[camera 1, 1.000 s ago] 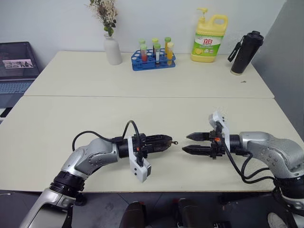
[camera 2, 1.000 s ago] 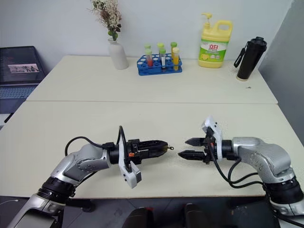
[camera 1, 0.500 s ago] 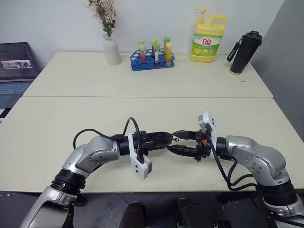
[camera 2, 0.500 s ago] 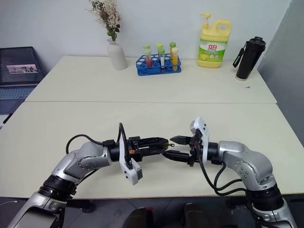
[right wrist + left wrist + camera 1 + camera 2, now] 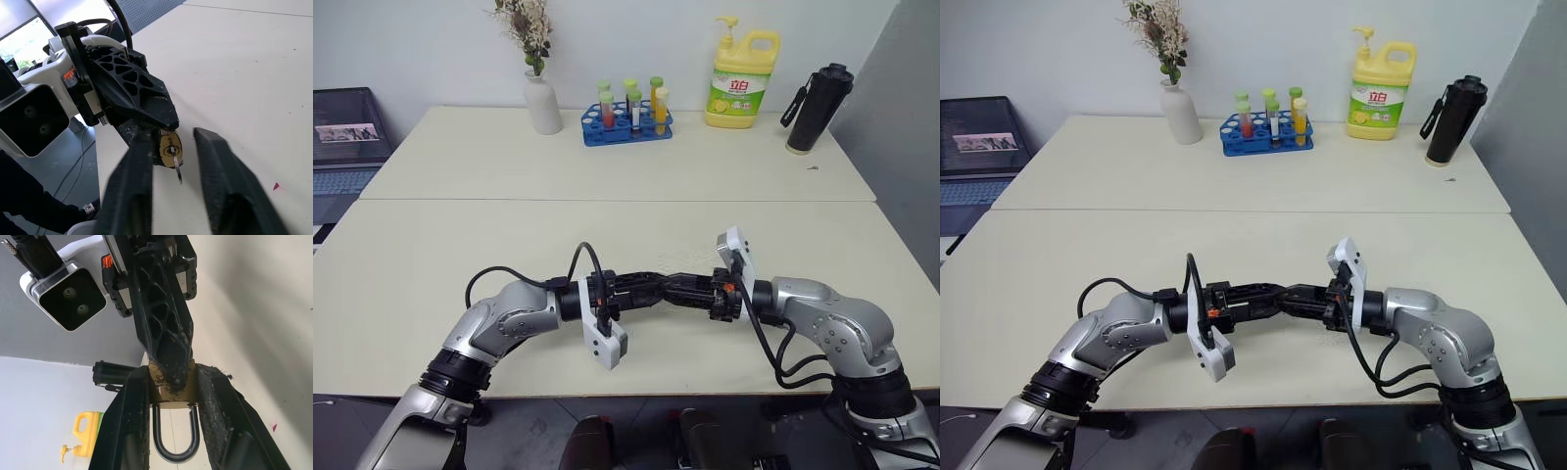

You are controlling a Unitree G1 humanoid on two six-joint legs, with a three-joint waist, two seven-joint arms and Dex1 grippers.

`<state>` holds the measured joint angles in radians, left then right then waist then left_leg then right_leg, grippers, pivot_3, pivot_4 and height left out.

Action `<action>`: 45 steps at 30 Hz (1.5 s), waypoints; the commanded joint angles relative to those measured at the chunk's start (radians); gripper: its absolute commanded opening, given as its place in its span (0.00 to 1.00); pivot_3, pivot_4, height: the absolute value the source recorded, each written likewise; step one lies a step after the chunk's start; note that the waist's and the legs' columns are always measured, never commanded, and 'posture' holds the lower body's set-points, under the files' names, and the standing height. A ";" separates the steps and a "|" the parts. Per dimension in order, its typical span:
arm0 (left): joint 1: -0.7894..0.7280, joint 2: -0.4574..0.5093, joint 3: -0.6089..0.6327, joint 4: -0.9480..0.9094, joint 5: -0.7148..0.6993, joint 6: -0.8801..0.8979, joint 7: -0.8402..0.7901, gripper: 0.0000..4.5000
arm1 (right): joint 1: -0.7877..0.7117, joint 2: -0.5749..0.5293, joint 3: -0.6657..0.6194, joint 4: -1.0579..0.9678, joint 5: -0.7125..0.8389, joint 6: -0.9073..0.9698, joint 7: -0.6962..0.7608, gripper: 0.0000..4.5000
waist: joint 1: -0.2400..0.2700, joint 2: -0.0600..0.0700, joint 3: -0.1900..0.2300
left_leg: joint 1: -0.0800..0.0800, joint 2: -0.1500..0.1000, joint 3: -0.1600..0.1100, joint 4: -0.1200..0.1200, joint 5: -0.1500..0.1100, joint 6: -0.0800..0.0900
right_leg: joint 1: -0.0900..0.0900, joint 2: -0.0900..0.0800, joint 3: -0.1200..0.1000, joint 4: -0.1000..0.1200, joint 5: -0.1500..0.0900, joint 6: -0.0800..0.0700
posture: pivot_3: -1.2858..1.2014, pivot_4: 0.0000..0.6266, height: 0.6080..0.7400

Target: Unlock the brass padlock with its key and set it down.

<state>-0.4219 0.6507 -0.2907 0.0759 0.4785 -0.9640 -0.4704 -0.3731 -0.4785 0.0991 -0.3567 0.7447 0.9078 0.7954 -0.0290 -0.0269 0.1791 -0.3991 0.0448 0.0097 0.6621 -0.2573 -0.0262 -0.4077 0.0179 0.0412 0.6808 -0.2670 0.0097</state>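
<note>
**Me:** Since my left gripper (image 5: 172,382) is clamped on the padlock (image 5: 164,394), start there. The two fingers press the flat sides of the brass body. The shackle (image 5: 175,450) points back toward my wrist and its keyed face points outward, toward my right arm.

**Other:** And the right gripper?

**Me:** The right gripper (image 5: 173,139) is nose to nose with the left, above the table (image 5: 460,255) near its front edge. Its fingers stand a narrow way apart, one on each side of the key (image 5: 176,171). The key sticks out of the lock's face, and I do not see them pinching it yet.

**Other:** How do you expect the lock to handle?

**Me:** I judge it rigid, light and not fragile, but it is smooth metal and far smaller than one of my fingers. That makes it likely to slip or swivel when the key is turned. The hold belongs on the flat faces of the body, as it is now, with the shackle left free to spring.

**Other:** And the key?

**Me:** It is thin, stiff and easy to miss. I would take it by its bow, close to the lock and square on. A skewed pinch could lever the lock out of my left fingers, I think.

**Other:** Anything nearby to mind?

**Me:** No, the bottles, rack and vase stand well apart at the far side.
</note>
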 commanded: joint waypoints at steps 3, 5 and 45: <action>0.006 -0.004 0.002 -0.034 -0.008 -0.006 0.015 0.22 | -0.020 -0.011 -0.013 -0.015 0.021 -0.004 0.023 0.03 | 0.000 0.000 0.000 | 0.000 0.000 0.000 0.000 0.000 0.000 | 0.000 0.000 0.000 0.000 0.000 0.000 | 0.52 0.24 1.00; 0.009 -0.004 0.002 -0.035 -0.008 -0.006 0.016 0.22 | -0.021 -0.015 -0.011 -0.015 0.021 -0.005 0.031 0.03 | 0.000 0.000 0.000 | 0.000 0.000 0.000 0.000 0.000 0.000 | 0.000 0.000 0.000 0.000 0.000 0.000 | 0.52 0.24 1.00; 0.027 -0.003 0.108 -0.222 -0.878 0.998 -0.462 0.00 | -0.078 -0.080 0.065 0.101 -0.225 -0.355 0.243 0.03 | 0.000 0.000 0.000 | 0.000 0.000 -0.001 0.001 0.000 0.000 | 0.000 0.006 0.000 0.000 0.000 0.000 | 0.52 0.24 1.00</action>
<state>-0.3671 0.6564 -0.1921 -0.1439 -0.4132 0.0552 -0.9124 -0.4303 -0.5578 0.1792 -0.2203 0.5121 0.5724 1.0266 -0.0290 -0.0269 0.1796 -0.3994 0.0448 0.0088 0.6628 -0.2573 -0.0263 -0.4079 0.0235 0.0414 0.6804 -0.2672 0.0096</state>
